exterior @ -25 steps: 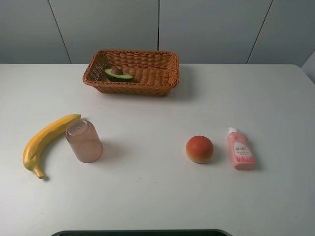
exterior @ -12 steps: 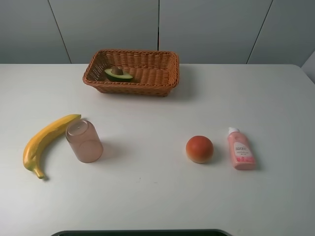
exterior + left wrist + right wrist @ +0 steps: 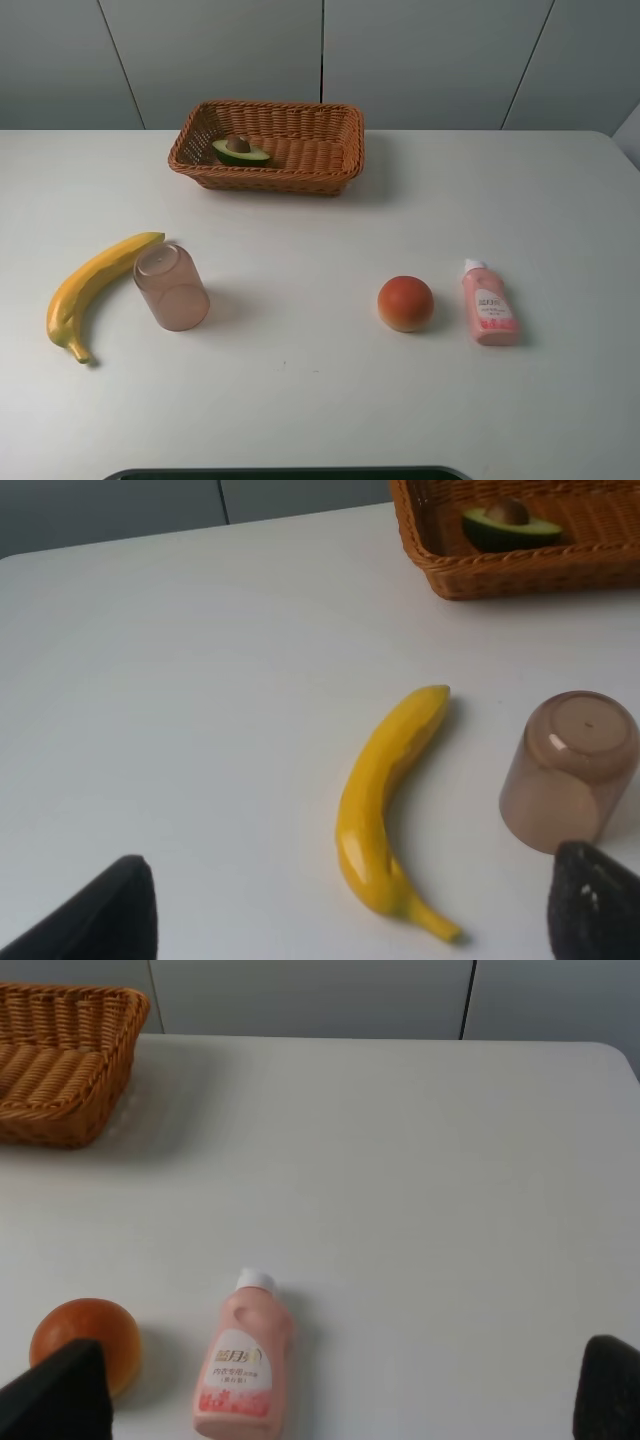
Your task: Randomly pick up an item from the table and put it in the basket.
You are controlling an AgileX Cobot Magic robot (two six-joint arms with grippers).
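The halved avocado (image 3: pixel 240 151), dark-skinned with pale flesh and a round brown pit facing up, lies inside the woven wicker basket (image 3: pixel 340 160), toward the basket's left end, at the upper centre of the high view. The basket's sloping brown-orange sides rest on the smooth white table (image 3: pixel 300 400).

Lower left in that view, a curved yellow banana (image 3: pixel 88 290) lies just beside an upturned, translucent pinkish cup (image 3: pixel 171 288); I cannot tell whether they touch. Lower right, a round orange-red fruit (image 3: pixel 405 302) sits near a small pink bottle (image 3: pixel 488 303) with a white cap, lying flat.

My left gripper (image 3: pixel 350 920) shows only two dark fingertips (image 3: pixel 100 915) at the bottom corners of its wrist view, spread wide with nothing between them. My right gripper (image 3: pixel 330 1400) is the same: dark tips (image 3: pixel 60 1395) far apart, holding nothing.
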